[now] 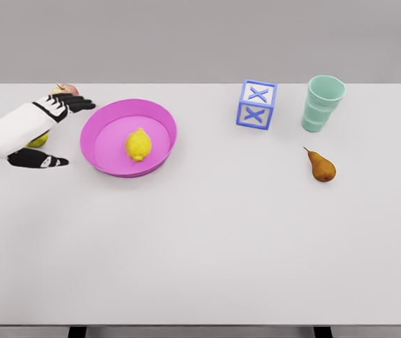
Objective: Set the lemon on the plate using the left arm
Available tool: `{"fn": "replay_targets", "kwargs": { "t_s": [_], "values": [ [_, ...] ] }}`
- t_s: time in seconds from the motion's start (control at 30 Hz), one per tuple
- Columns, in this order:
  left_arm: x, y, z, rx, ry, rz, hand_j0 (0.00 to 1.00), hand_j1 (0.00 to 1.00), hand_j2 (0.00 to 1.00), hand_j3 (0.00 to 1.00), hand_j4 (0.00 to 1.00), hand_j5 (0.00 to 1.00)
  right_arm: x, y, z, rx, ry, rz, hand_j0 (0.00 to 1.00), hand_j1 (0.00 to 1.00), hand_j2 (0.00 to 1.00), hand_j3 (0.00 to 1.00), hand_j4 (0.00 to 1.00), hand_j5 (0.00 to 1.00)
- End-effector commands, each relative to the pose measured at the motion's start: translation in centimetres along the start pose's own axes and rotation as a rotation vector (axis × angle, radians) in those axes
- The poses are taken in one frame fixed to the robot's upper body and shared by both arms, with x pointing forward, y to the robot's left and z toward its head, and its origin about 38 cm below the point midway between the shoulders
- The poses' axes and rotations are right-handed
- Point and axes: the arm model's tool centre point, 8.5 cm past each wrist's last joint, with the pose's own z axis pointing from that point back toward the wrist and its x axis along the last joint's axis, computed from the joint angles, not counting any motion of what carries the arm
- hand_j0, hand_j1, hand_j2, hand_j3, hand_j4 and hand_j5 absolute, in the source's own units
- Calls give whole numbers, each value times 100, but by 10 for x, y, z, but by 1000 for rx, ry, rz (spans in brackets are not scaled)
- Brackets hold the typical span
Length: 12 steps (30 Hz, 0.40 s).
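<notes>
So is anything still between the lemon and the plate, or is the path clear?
Nothing visible stands between them: the lemon already lies inside the pink plate, near its middle. The left hand is off to the plate's left, apart from it and holding nothing, fingers extended.

Left arm entering from 9 o'clock at frame edge, white forearm angled toward 2 o'clock, left hand (58, 127) spread wide, black fingers (80, 105) extended toward 3 o'clock, thumb (41, 161) splayed low, nothing held, right arm out of frame.
</notes>
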Motion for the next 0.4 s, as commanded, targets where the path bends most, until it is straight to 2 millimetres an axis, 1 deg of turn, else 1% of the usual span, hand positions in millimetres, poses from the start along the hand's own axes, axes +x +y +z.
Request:
{"fn": "replay_targets", "kwargs": {
  "t_s": [0.0, 0.1, 0.37],
  "values": [
    [-1, 5, 3, 10, 2, 2, 100, 100, 100, 100, 100, 100, 0, 0, 0, 0, -1, 0, 100, 100, 100, 100, 100, 100],
    [-1, 2, 4, 5, 5, 8, 100, 100, 100, 100, 100, 100, 0, 0, 0, 0, -1, 0, 100, 100, 100, 100, 100, 100],
    [-2, 2, 6, -1, 8, 4, 100, 100, 100, 100, 100, 100, 0, 0, 0, 0, 1, 0, 100, 100, 100, 100, 100, 100]
  ]
}}
